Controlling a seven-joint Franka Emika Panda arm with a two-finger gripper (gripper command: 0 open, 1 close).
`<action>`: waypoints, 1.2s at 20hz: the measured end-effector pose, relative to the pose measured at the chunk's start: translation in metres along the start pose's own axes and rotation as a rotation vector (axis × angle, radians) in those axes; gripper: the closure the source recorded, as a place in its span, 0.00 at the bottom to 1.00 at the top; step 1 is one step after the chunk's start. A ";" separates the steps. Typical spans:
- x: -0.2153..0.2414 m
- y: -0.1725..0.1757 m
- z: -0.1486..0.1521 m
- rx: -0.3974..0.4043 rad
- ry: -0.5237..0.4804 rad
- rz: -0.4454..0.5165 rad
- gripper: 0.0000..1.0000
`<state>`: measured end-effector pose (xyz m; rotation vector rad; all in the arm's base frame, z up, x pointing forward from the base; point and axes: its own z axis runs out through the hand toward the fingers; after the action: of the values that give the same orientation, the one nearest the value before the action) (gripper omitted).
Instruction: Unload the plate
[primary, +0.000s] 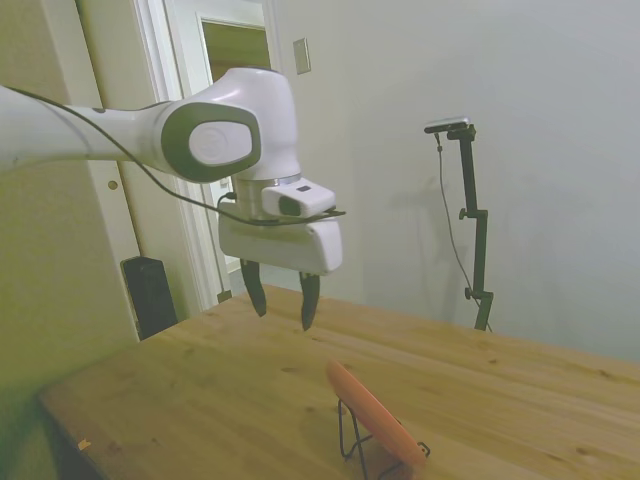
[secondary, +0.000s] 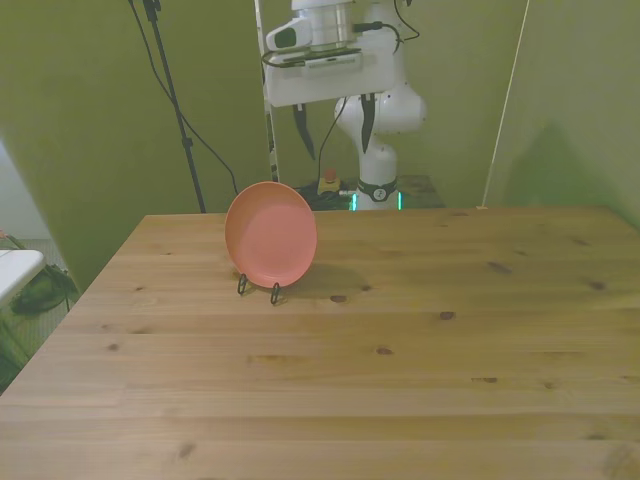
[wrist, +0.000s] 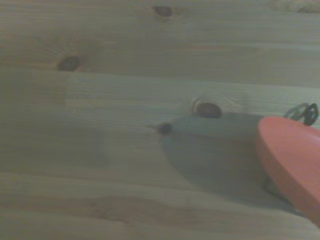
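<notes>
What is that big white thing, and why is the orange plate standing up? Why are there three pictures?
The white thing is a robot arm. Its gripper, like two dark fingers, hangs open in the air and holds nothing. The orange plate stands on edge in a thin black wire rack on the wooden table. One picture is taken from the side, one from across the table, and one from a little camera on the robot's wrist, looking down at the wood and the plate's edge.
</notes>
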<state>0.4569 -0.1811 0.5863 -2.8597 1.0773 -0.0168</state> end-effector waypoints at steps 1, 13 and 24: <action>0.010 0.009 -0.004 -0.009 -0.008 -0.015 0.00; 0.076 0.054 0.010 -0.121 -0.095 -0.217 0.00; 0.127 0.076 0.036 -0.025 -0.269 -0.598 0.00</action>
<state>0.5033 -0.3189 0.5419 -2.9705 0.1594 0.3301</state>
